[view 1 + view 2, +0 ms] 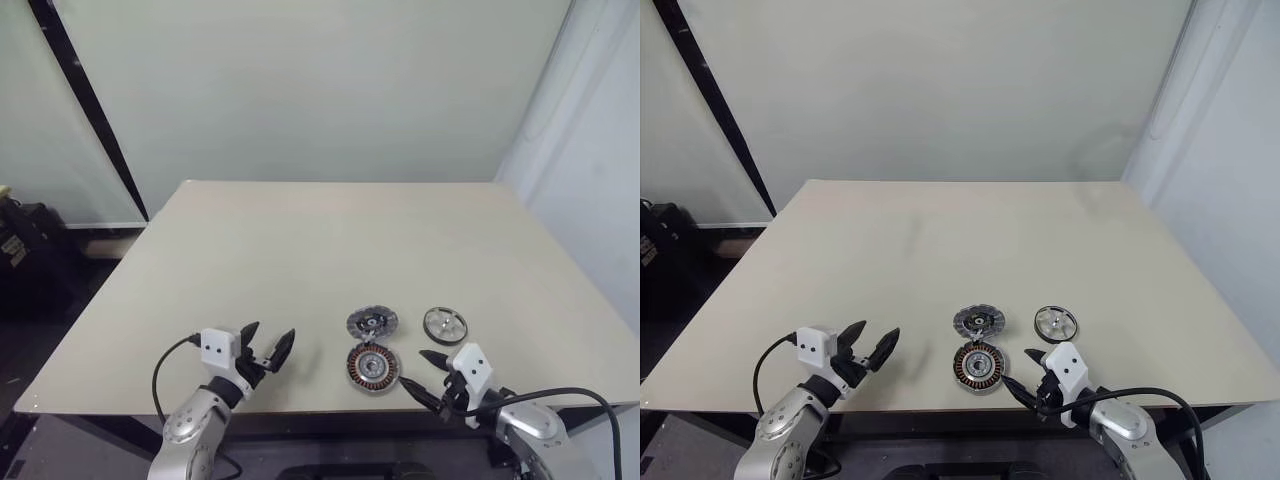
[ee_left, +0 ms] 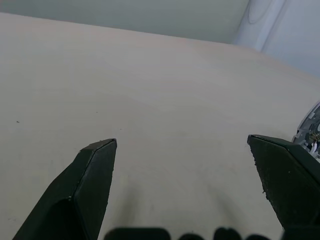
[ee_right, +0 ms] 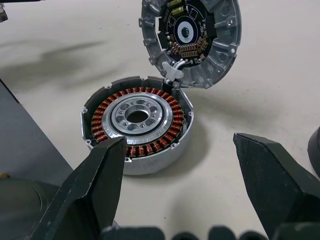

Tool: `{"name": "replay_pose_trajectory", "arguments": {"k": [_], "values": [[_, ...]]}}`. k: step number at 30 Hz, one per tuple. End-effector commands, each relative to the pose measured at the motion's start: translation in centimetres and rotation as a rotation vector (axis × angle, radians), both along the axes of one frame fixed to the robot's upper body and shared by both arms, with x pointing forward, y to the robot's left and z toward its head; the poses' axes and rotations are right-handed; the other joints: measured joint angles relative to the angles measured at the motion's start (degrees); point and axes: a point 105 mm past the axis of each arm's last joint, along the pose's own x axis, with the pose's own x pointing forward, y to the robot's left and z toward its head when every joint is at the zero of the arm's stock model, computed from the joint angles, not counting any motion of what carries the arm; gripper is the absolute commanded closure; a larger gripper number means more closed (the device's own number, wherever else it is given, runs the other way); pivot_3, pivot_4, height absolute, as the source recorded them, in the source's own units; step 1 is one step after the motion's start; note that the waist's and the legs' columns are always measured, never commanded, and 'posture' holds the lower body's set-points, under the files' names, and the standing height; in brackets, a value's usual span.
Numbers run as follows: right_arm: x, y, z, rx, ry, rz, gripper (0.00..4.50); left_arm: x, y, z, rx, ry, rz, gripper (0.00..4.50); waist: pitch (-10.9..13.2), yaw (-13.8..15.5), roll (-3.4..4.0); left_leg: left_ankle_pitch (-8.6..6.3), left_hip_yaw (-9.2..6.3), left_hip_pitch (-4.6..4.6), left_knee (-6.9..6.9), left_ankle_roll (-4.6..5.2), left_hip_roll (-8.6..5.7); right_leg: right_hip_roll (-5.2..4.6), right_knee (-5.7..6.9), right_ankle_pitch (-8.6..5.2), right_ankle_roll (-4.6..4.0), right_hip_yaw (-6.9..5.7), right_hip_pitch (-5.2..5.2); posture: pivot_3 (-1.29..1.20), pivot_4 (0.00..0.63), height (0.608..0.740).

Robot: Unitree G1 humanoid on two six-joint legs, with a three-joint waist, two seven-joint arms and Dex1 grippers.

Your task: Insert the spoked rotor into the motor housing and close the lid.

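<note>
The spoked rotor point(image 1: 445, 323) lies flat on the table point(image 1: 300, 250) near its front edge, well to your right, a wheel with a thin dark rim and a pale grey spoked face. It sits apart from the other two parts and nothing touches it. To its left you have the lid point(image 1: 372, 322), a grey ribbed disc with a dark hub, and just in front of that, nearer you, the motor housing point(image 1: 373, 367), its ring of copper windings facing up around a silvery centre. In your right wrist view the lid's edge meets the housing's rim at a small grey tab, and the lid's open face shows a dark round board inside; the housing's well is open.

Your right gripper point(image 1: 425, 374) hovers just beside the housing on its right, low over the table edge, with its two black fingers spread apart and nothing between them. From the wrist, the housing sits ahead of the gap, off toward one finger. Your left gripper point(image 1: 266, 346) is well off to the left of the housing over bare tabletop, fingers wide apart and holding nothing
</note>
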Motion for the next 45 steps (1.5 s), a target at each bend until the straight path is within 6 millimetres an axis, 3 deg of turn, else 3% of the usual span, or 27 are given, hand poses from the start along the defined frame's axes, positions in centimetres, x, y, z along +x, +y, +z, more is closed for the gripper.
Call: {"name": "replay_pose_trajectory", "arguments": {"k": [1,26,33,45], "values": [[0.7,-0.3,1.5,0.003,-0.069,-0.005,0.77,0.5,-0.2,1.0,-0.002,-0.047,-0.006,0.0,0.0,0.0,0.0,0.0,0.0,0.0,0.0,0.0,0.0,0.0,0.0,0.0,0.0,0.0,0.0,0.0,0.0,0.74],[0.4,-0.7,1.6,-0.004,-0.073,-0.028,0.77,1.6,-1.6,1.0,-0.021,-0.061,-0.052,0.0,0.0,0.01,-0.01,0.0,0.0,0.0,0.0,0.0,-0.01,0.01,-0.01,0.0,0.0,0.01,0.04,0.0,0.0,0.74],[1.3,-1.1,2.2,0.018,-0.092,-0.031,0.77,1.8,-1.9,1.5,0.003,-0.09,-0.069,0.0,0.0,-0.02,-0.01,0.01,0.0,0.0,0.01,0.01,-0.01,0.02,0.0,0.0,0.0,0.01,0.05,0.0,0.0,0.74],[1.8,-2.7,2.5,0.081,-0.059,-0.069,0.77,-0.9,-1.0,2.4,0.057,-0.11,-0.066,0.0,0.0,-0.01,0.0,0.0,0.01,-0.01,0.01,0.01,0.0,0.01,-0.01,0.0,0.0,0.05,0.02,0.0,0.0,0.74]]}}
